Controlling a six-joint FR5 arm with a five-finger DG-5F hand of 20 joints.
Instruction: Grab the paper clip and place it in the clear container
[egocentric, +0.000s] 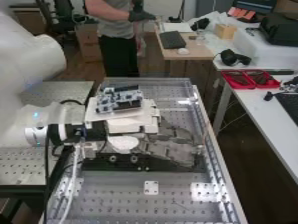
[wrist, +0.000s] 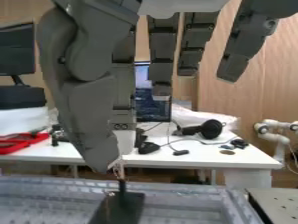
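The hand (egocentric: 174, 146) is above the middle of the perforated bench, its grey fingers pointing to the bench's right rail. In the wrist view, the hand (wrist: 80, 95) has its thumb tip against one finger, while other fingers hang straighter. A thin, coppery wire loop, seemingly part of the paper clip (wrist: 120, 171), is pinched at these tips. Below it is a dark, flat piece (wrist: 120, 207); whether it belongs to the clip I cannot tell. A bright rectangle (egocentric: 203, 191) lies on the bench's near right; I cannot tell whether it is the clear container or glare.
The perforated bench (egocentric: 120, 200) has a raised metal rail (egocentric: 216, 165) along its right side. A small white plate (egocentric: 151, 187) lies nearer than the hand. Beyond the rail stands a white table (egocentric: 256, 112) with red trays (egocentric: 241, 80).
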